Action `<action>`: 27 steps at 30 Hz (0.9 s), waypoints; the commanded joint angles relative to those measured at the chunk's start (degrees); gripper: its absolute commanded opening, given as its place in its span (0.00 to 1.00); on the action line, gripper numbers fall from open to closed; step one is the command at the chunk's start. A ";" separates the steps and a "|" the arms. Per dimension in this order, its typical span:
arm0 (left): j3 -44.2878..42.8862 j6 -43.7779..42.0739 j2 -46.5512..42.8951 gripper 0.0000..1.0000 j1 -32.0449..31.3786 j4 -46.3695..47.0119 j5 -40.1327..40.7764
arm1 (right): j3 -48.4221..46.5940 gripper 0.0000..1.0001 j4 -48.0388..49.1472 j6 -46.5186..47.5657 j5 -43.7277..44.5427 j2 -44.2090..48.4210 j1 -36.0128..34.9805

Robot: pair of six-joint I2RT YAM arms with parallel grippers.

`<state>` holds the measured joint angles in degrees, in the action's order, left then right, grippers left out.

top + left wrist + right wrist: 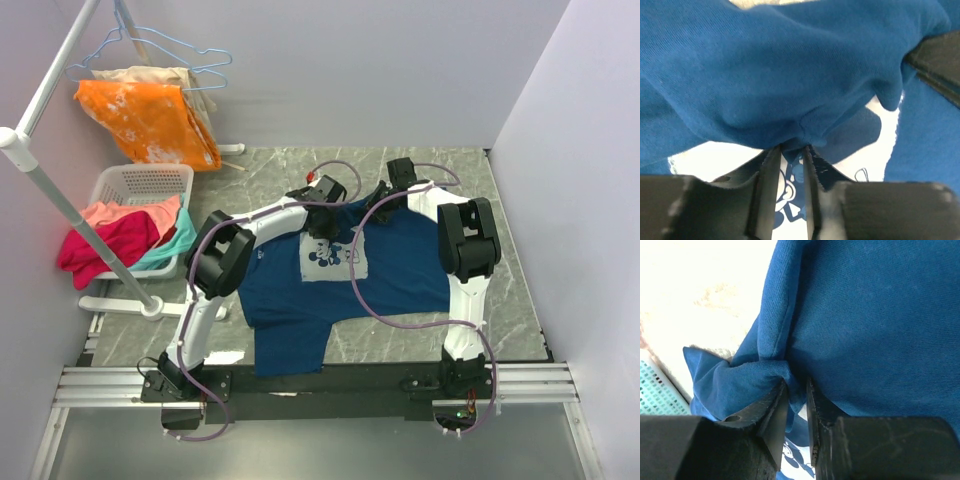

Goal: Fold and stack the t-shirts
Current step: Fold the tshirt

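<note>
Fold-and-stack task, early stage. I read both arms as reaching to the far edge of the navy t-shirt (pixel 290 310), which lies spread, print side up, on the counter (pixel 510 290).

The left fingers (pixel 774 160) are closed on a small pinch of blue cloth. The fabric bunches into a pucker at their tips and drapes away above them. The pale cartoon print (pixel 330 258) lies directly beneath and just on the near side of these fingers.

The right fingers (pixel 779 402) are likewise clamped on a gathered, hemmed edge of the same shirt. The cloth rises beyond their tips, and a loose flap hangs to their left. Seen from above, the two pairs of fingers sit near each other, with the shirt's body extending from them toward the arm bases.

Progress, as I judge it: the far edge is gripped but no fold is finished, and I see no stack anywhere. This shirt's folding and all stacking remain to be done.

Containers: a white slatted basket (pixel 150 182) stands well to the left of the left fingers. It holds a heap of pink-red cloth (pixel 100 240) that spills over its near rim, with a teal piece (pixel 178 240) beside it. I cannot tell whether these are tees. Beyond the basket, an orange garment (pixel 150 120) hangs below wire hangers (pixel 190 50).
</note>
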<state>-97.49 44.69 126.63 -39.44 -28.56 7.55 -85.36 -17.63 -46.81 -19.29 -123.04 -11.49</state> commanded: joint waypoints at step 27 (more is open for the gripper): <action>-3.14 -0.57 -4.81 0.01 -0.64 -4.49 8.18 | 4.24 0.25 0.93 -0.39 -1.80 3.42 -0.20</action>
<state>-100.49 44.64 127.13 -39.94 -32.16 13.61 -82.78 -15.77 -47.09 -21.45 -122.19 -11.49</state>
